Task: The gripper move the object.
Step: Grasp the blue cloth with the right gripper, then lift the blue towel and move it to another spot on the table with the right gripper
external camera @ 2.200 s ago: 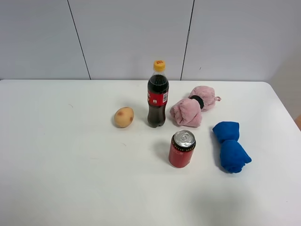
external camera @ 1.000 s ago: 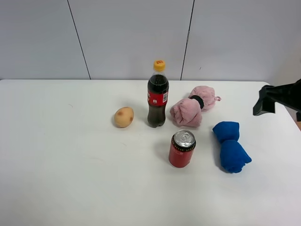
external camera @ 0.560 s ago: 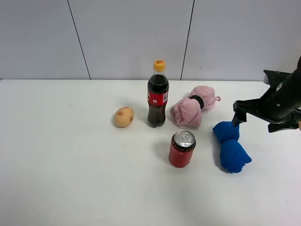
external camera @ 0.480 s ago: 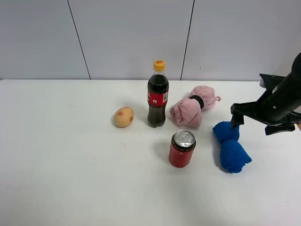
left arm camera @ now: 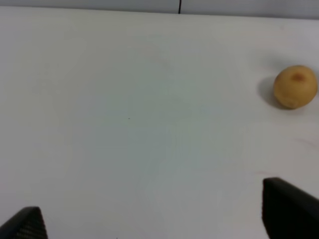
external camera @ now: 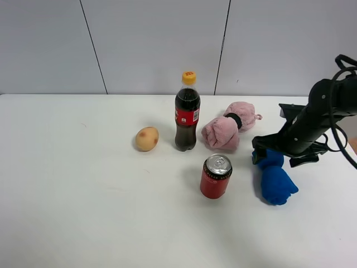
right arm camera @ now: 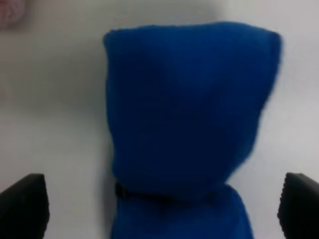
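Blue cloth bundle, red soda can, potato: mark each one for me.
blue cloth bundle (external camera: 277, 184), exterior high view, on the lump nearer the camera.
red soda can (external camera: 215, 181), exterior high view, on its red side wall.
potato (external camera: 147, 139), exterior high view, on the middle of its skin.

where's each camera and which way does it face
Exterior high: mounted high, facing down over the table toward the wall; right arm shows.
Left wrist: on its arm, facing the potato; open left gripper tips show.
Right wrist: close above the blue bundle; open right gripper straddles it.
Shared: exterior sees both potato and blue bundle.
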{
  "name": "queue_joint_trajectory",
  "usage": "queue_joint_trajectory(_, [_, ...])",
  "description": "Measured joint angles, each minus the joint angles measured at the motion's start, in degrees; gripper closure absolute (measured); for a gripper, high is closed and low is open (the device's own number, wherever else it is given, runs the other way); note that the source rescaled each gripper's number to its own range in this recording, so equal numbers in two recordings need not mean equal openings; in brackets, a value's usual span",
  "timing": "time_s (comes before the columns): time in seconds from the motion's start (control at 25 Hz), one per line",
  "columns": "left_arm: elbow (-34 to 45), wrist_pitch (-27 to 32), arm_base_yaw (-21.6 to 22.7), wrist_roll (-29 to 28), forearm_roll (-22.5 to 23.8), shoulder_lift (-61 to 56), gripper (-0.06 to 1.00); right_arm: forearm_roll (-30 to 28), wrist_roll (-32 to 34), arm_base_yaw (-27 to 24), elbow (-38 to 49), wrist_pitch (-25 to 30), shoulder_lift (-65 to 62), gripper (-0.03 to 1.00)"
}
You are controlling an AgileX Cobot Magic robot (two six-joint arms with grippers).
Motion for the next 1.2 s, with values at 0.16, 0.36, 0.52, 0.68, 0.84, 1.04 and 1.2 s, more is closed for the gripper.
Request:
queue_joint_trajectory(0.16, [0.0,0.0,0.0,0.0,0.0,0.0,-0.06,0.0,0.0,0.08,0.0,-1.23,3.78,-0.01])
queue_joint_trajectory(0.36, [0.0,0.0,0.0,0.0,0.0,0.0,-0.06,0.0,-0.38,0.08,-0.02,-2.61,7.59,0.13])
queue_joint_trajectory(0.52, [0.0,0.0,0.0,0.0,0.0,0.0,-0.06,-0.3,-0.66,0.08,-0.02,-2.89,8.53,0.97])
queue_joint_trajectory(0.68, [0.0,0.0,0.0,0.0,0.0,0.0,-0.06,-0.44,-2.76,0.08,-0.02,-2.33,7.8,0.97])
queue_joint_trajectory(0.84, [0.0,0.0,0.0,0.0,0.0,0.0,-0.06,-0.51,-3.78,1.45,-0.02,1.72,1.7,0.97])
queue_joint_trajectory(1.04, [0.0,0.0,0.0,0.0,0.0,0.0,-0.06,0.96,-4.11,8.97,-0.78,4.5,-11.75,0.97])
queue_joint_trajectory(1.2, [0.0,0.0,0.0,0.0,0.0,0.0,-0.06,2.29,-3.23,16.75,-6.53,9.36,-17.05,0.97])
